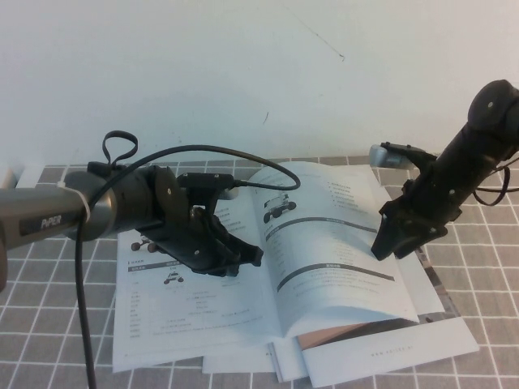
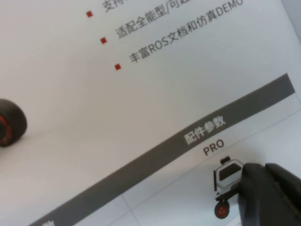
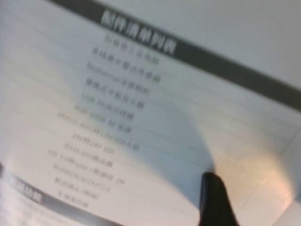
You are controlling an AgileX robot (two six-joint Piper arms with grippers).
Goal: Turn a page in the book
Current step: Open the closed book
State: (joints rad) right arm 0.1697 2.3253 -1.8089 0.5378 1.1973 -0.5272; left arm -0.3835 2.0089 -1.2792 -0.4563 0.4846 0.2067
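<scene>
The book (image 1: 203, 316) lies open on the checkered cloth, its pages printed with small wheeled-robot photos and dark grey bars. My left gripper (image 1: 243, 258) rests shut on the left-hand leaf near the spine; its dark fingers (image 2: 268, 197) touch the paper beside a robot photo. My right gripper (image 1: 383, 243) is at the outer edge of the right-hand page (image 1: 340, 275), which bows up off the stack. In the right wrist view one finger (image 3: 214, 202) lies on that page (image 3: 141, 70); the other finger is hidden behind the sheet.
Other white booklets (image 1: 389, 352) with pinkish-brown edges stick out under the book at the front right. The grey checkered cloth (image 1: 478, 275) covers the table. A black cable (image 1: 81, 324) hangs from the left arm. A white wall stands behind.
</scene>
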